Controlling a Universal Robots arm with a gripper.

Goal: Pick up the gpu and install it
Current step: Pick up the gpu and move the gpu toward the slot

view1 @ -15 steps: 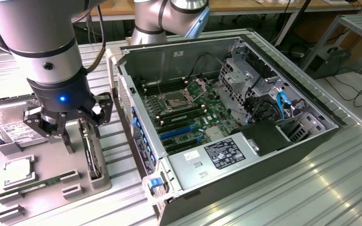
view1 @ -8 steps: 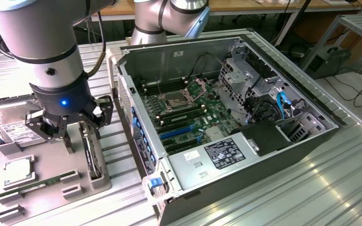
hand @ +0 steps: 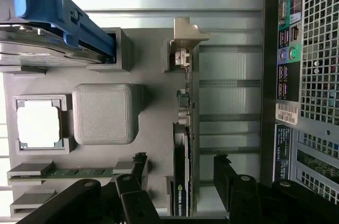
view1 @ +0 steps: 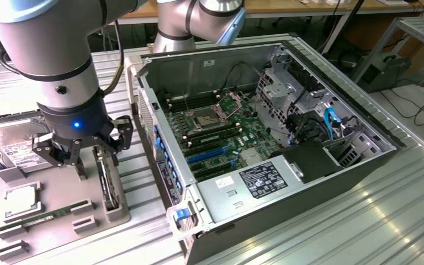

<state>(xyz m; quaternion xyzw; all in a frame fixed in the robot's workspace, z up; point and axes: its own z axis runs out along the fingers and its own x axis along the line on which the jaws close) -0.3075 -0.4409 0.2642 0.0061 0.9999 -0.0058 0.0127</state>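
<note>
Item: gpu (view1: 111, 185), standing on edge in the tray's (view1: 50, 190) case-side slot, at the exterior view's left of the computer case (view1: 271, 138).
My gripper (hand: 181, 161): released, one finger on either side of the card.
Step, judged: pick-up, grasp not made; closing calls for centred, square pads.

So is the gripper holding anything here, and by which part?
Nothing is held. The gripper is open, its fingers apart on either side of the gpu, which sits in the tray.
</note>
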